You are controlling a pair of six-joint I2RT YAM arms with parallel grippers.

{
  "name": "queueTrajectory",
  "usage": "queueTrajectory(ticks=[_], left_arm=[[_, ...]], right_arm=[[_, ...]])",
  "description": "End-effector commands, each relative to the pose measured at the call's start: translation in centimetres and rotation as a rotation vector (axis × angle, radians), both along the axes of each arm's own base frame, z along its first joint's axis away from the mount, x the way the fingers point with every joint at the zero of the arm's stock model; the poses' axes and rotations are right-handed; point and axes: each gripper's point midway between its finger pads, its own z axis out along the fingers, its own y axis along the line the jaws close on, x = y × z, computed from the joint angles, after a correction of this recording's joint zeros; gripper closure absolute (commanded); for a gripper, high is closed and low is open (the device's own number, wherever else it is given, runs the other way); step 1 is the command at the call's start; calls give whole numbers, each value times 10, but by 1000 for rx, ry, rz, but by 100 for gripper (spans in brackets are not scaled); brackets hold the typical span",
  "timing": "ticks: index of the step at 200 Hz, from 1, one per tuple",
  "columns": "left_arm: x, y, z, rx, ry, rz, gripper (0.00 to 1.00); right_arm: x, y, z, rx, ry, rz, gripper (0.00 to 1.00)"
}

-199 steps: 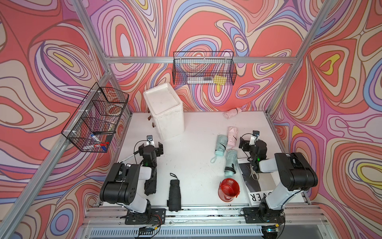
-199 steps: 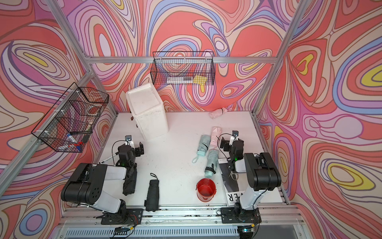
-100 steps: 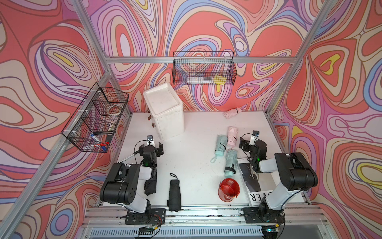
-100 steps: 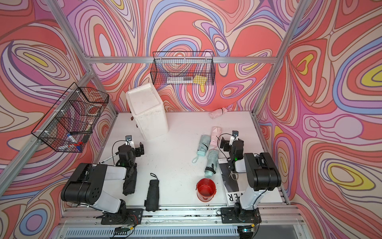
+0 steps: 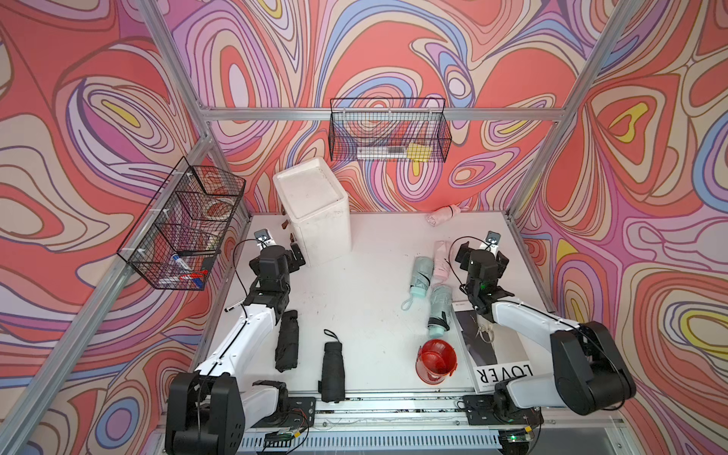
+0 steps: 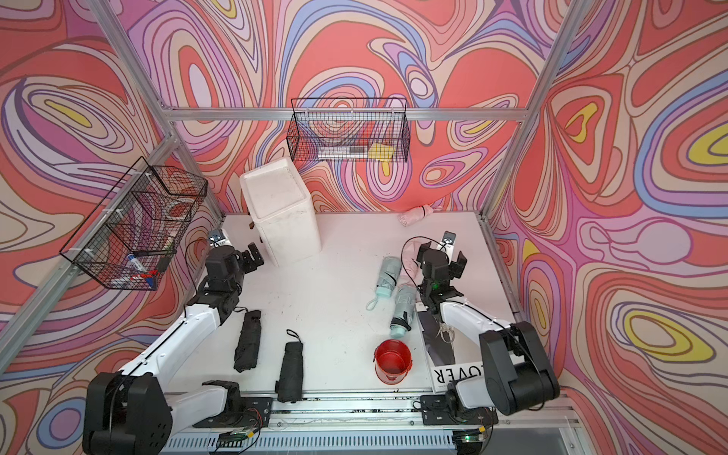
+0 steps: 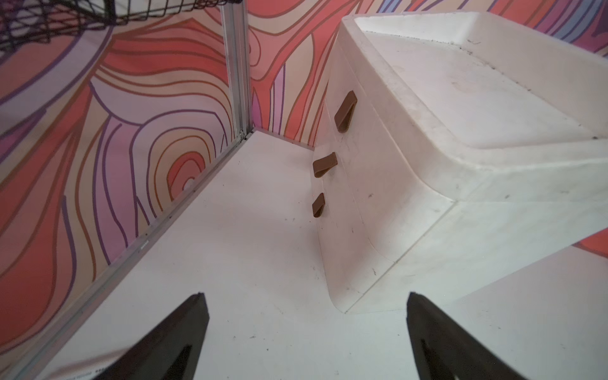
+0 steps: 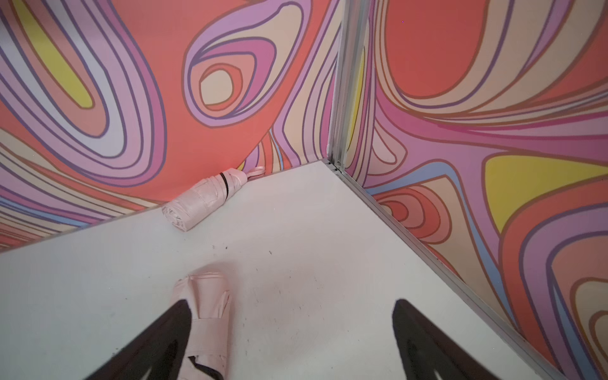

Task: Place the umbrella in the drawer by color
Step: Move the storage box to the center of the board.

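The white drawer unit (image 5: pixel 315 212) (image 7: pixel 427 164) stands at the back left, its three brown handles (image 7: pixel 325 164) all flush. My left gripper (image 5: pixel 295 256) (image 7: pixel 306 296) hangs open and empty just in front of its corner. Two black umbrellas (image 5: pixel 286 346) (image 5: pixel 333 368) lie front left. Two mint umbrellas (image 5: pixel 420 275) (image 5: pixel 439 307) and a pink umbrella (image 5: pixel 442 260) (image 8: pixel 205 296) lie at mid right. My right gripper (image 5: pixel 482 248) (image 8: pixel 292 302) is open beside that pink one, well above the table. Another pink umbrella (image 5: pixel 443 214) (image 8: pixel 204 200) rests against the back wall.
A red bucket (image 5: pixel 436 360) stands near the front edge, beside a magazine (image 5: pixel 492 354) under my right arm. Wire baskets hang on the back wall (image 5: pixel 388 130) and the left wall (image 5: pixel 185 224). Aluminium posts frame the table corners.
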Motion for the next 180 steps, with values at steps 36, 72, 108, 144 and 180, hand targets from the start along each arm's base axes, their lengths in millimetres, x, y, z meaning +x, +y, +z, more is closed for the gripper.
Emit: queueTrajectory(ticks=[36,72,108,144,180], left_arm=[[8,-56,12,-429,-41,-172,1],[30,-46,48,-396,-62,-121,1],[48,-49,99,-314,-100,-167,1],[85,-83,129,-210,-74,-402,1],[123,-131,120,-251,-7,-673,3]], right_arm=[[-53,49,-16,326,105,264,2],[-69,75,-12,411,91,416,2],[-69,88,-7,437,79,479,2],[-71,95,-3,456,80,517,2],[-73,100,2,463,76,546,2]])
